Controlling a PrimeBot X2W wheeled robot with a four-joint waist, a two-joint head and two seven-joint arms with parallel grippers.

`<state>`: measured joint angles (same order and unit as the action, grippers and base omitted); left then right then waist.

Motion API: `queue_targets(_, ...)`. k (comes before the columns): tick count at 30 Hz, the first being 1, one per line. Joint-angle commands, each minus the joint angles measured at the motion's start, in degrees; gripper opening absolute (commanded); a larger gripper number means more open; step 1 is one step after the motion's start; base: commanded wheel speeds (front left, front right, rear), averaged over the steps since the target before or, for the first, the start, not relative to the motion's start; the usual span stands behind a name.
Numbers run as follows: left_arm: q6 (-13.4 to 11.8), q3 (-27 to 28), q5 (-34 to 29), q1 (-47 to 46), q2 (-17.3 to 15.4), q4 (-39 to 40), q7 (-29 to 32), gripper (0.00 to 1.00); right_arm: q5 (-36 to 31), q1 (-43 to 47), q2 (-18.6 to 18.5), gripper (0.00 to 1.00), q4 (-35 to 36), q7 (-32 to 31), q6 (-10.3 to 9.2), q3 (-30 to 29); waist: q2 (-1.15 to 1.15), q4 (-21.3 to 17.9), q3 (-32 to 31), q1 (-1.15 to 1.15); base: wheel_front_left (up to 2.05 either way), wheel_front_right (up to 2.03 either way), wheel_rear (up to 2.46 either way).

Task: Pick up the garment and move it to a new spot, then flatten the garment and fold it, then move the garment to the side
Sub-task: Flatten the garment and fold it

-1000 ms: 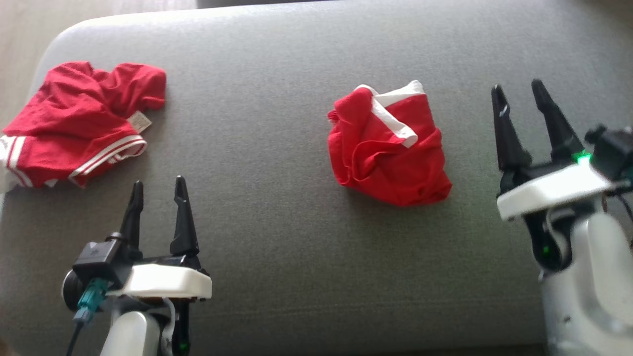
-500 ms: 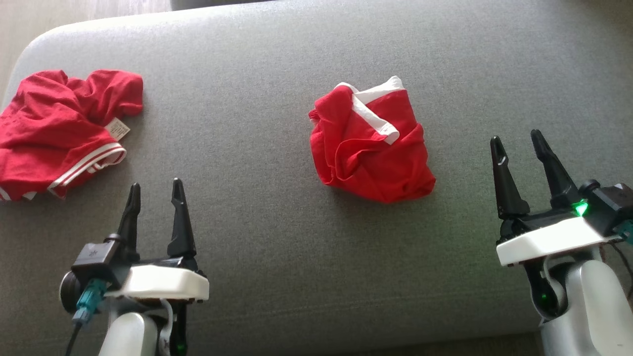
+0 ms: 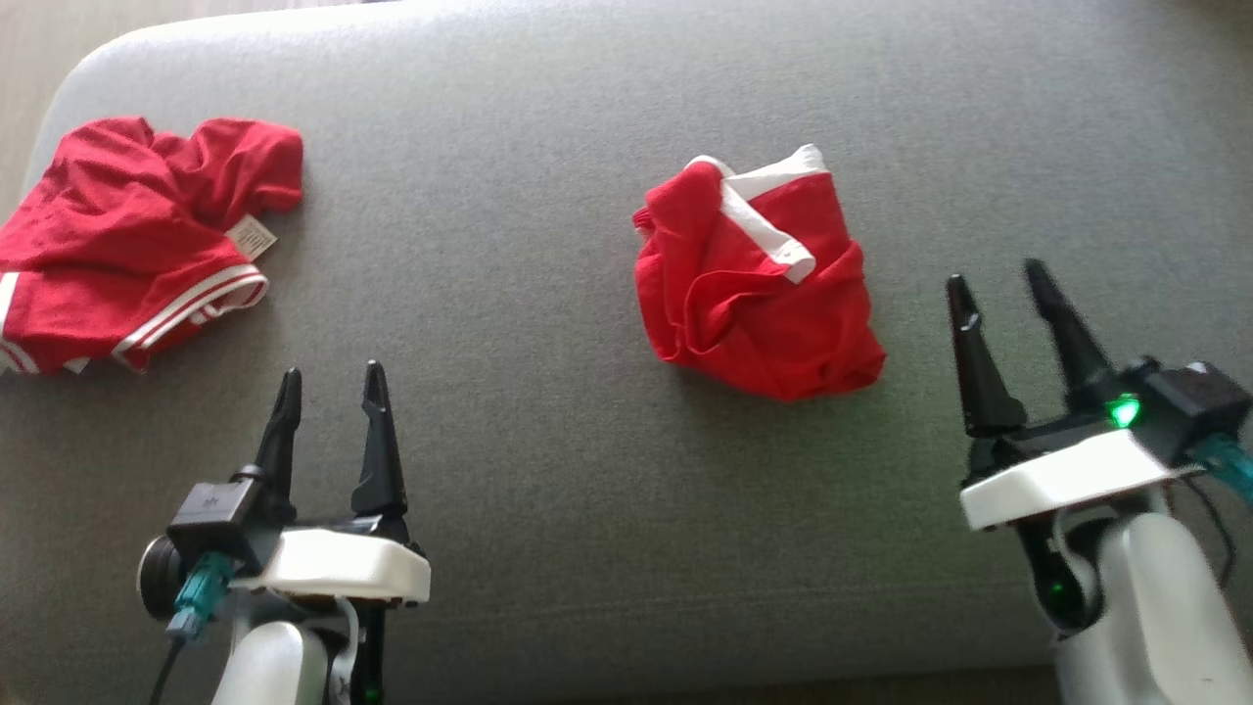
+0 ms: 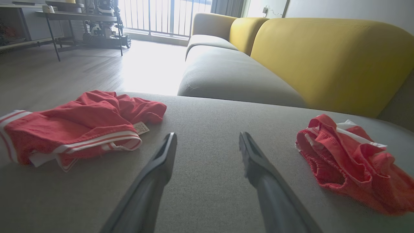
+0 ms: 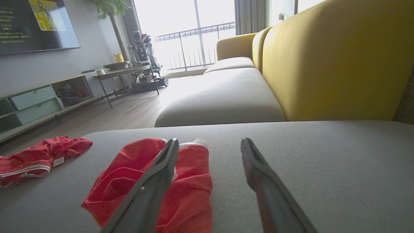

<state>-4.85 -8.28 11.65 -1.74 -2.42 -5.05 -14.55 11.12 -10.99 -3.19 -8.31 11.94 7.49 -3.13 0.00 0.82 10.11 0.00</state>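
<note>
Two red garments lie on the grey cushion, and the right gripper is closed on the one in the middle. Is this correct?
Not quite. The striped garment and the middle garment do lie on the grey cushion, but the right gripper is open and holds nothing. The head view shows it beside the middle garment, not touching it.

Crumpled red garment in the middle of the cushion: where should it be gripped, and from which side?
Probably the white band. It stands up as a folded ridge on top of the bunched garment, so it can be pinched without scooping flat cloth. Come down from above on its right side with the open right gripper, which is the nearer one.
</note>
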Motion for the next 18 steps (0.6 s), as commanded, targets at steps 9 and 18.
queue_targets(9,0.01,0.22,-0.20,-3.28,-0.45,1.45,-0.45,1.00,-0.67,-4.14,0.31,0.00,-0.80,-1.35,0.00,6.62,0.00,4.56,3.60,0.00,0.00,0.00,0.00)
queue_targets(18,0.04,-0.24,-0.07,-3.94,-0.45,0.88,-0.45,1.00,-2.15,-7.68,0.31,0.00,-7.65,-2.07,0.00,4.96,0.00,7.91,5.49,0.00,0.00,0.00,0.00)
